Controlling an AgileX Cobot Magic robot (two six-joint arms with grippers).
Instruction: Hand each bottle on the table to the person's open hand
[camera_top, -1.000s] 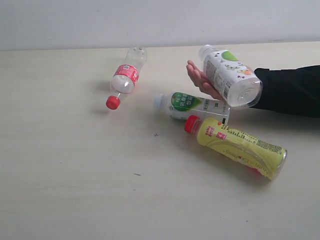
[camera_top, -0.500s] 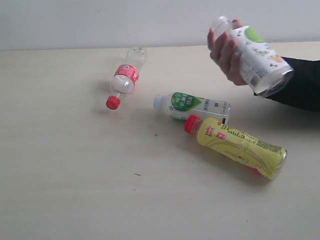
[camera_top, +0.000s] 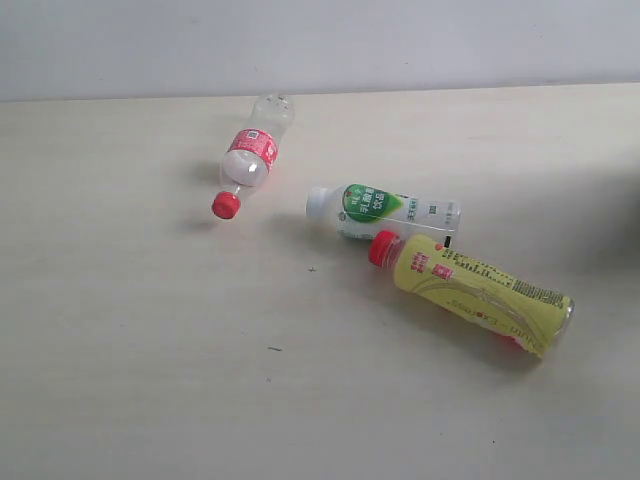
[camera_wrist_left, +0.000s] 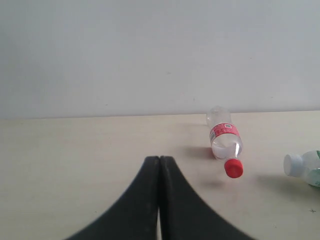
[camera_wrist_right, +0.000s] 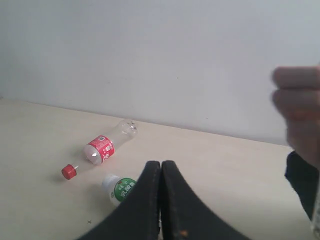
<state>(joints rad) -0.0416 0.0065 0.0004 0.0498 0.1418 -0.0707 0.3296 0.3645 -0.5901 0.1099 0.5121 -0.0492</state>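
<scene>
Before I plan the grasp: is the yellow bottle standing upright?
No, the yellow bottle lies on its side on the table.

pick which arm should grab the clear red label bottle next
Left, probably. The red-label bottle lies on the left arm's side of the table, with nothing between it and the left gripper; from the right gripper the white-green bottle lies nearer.
</scene>
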